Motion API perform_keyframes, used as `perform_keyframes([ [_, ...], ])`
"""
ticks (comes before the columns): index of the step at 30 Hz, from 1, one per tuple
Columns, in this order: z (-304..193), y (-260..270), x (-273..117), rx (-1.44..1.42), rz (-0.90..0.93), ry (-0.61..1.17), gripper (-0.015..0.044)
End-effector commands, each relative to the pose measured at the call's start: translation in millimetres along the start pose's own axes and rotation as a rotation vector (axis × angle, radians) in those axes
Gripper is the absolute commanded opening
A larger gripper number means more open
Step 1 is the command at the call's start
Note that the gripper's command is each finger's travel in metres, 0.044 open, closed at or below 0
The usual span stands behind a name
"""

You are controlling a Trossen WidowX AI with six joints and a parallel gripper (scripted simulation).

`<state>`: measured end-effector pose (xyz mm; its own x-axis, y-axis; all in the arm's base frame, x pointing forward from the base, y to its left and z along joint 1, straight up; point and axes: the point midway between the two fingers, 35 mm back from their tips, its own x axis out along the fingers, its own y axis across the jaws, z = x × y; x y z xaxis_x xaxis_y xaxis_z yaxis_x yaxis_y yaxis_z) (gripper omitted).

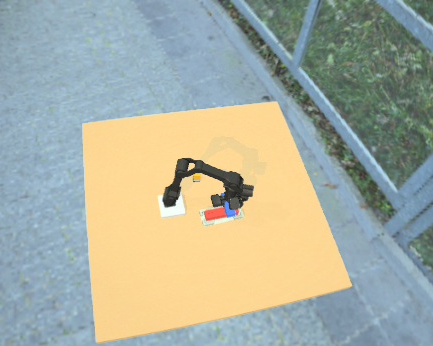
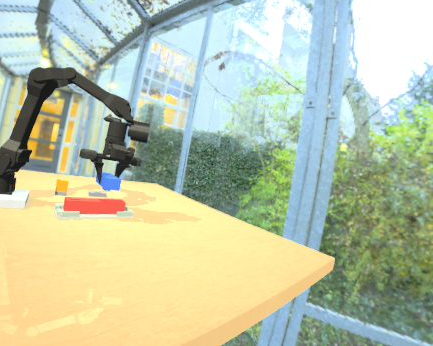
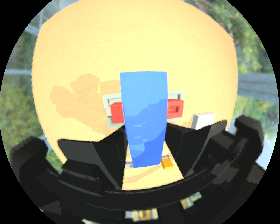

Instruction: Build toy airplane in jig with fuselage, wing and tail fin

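Note:
The red fuselage lies in the pale cradle and looks level. My gripper points down and is shut on the blue wing. The wing is held in the air, higher than the fuselage, and in the wrist view it crosses over the fuselage's middle. The wing's tab and the fuselage's wing socket are hidden. The orange tail fin stands apart on the table, in a small grey holder.
A low grey holder lies on the table behind the cradle in the exterior view. The arm's white base stands to the left of the cradle in the top and exterior views.

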<state>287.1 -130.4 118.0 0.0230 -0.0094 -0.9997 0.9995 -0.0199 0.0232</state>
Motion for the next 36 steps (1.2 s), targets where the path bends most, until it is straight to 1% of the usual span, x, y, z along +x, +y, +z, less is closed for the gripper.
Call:
perform_keyframes([
  [1,1,0,0,0.006,0.001,-0.003,0.0195],
  [6,1,0,1,0.006,0.001,-0.003,0.0195],
  [33,1,0,40,0.006,0.001,-0.003,0.0195],
  [36,1,0,38,0.002,0.001,0.0,0.0175],
])
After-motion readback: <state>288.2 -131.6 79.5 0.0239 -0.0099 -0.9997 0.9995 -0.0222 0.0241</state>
